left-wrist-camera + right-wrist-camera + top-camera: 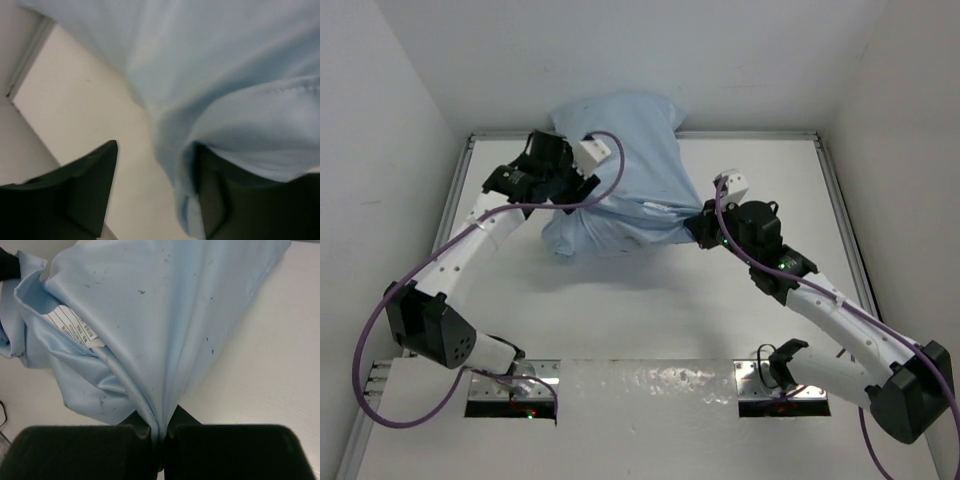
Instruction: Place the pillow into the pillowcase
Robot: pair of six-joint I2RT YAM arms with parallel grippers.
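The pillowcase (pixel 620 180) is thin light blue cloth, smooth with a faint sheen, creased and flecked with dark specks. Just inside its opening lies a white tag (pixel 75 325) printed with lines; whether it is paper or cloth is unclear. The bench (pixel 650 320) under the pillowcase is white, matt and smooth. The right claw (pixel 160 437) at the pillowcase's edge is matt black, seemingly plastic.

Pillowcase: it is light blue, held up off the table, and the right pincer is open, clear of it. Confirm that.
Not right. The right pincer is shut on a gathered fold of the pillowcase, not open and clear of it; the right wrist view shows this. The rest stands: light blue, held up off the table.
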